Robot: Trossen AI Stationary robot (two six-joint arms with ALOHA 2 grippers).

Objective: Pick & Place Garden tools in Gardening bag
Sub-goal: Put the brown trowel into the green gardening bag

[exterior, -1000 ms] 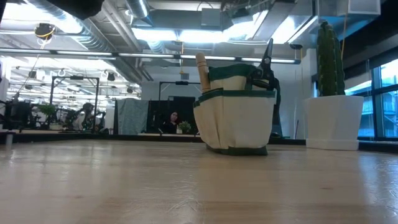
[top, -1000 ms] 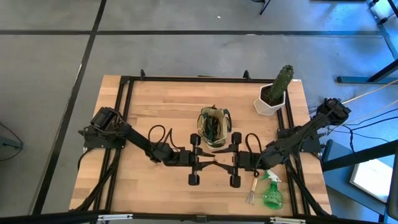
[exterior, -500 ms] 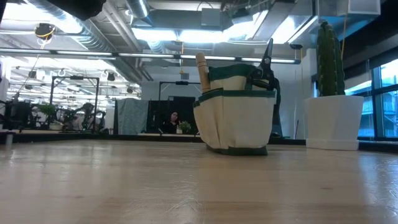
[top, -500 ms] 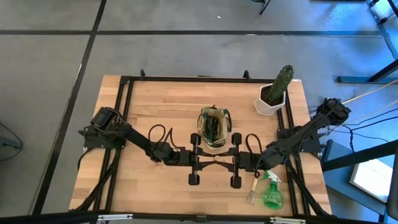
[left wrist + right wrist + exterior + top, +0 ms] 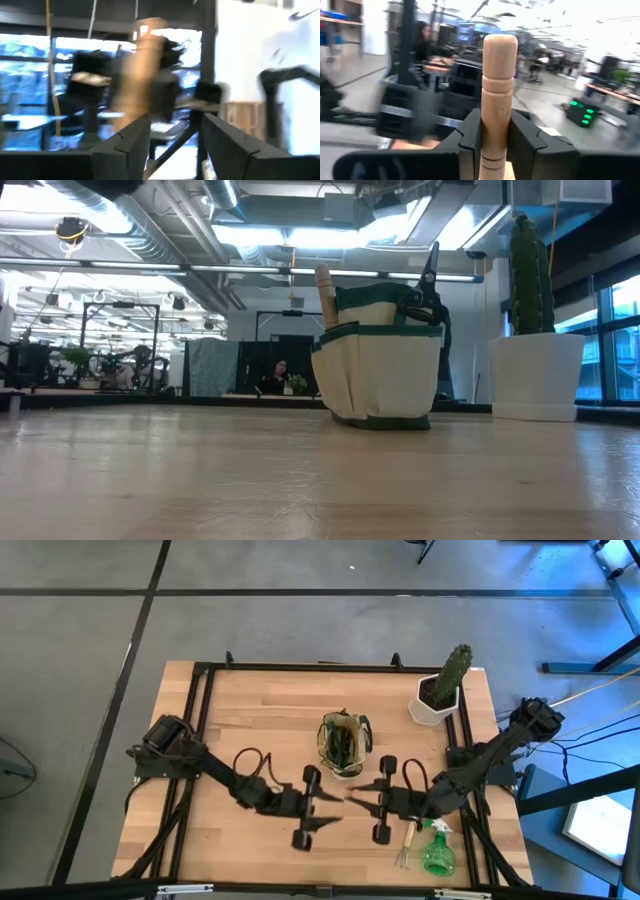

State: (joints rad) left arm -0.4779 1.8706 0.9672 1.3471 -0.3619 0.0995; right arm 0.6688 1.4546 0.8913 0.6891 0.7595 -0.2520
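The light wooden table (image 5: 260,710) carries a small beige-and-olive fabric gardening bag (image 5: 343,743) just toward 12 o'clock of its centre. Black pruners (image 5: 430,275) and a wooden handle (image 5: 325,295) stick up out of the bag. A cactus in a white hexagonal pot (image 5: 436,700) stands at 2 o'clock. At 6 o'clock of the bag the two grippers face each other. The left gripper (image 5: 328,806) has its fingers spread and empty. The right gripper (image 5: 356,798) pinches a round wooden-handled tool (image 5: 499,90); its head cannot be made out. A green plastic spray bottle (image 5: 437,852) lies at 5 o'clock, with a wooden-handled hand fork (image 5: 404,848) just beside it.
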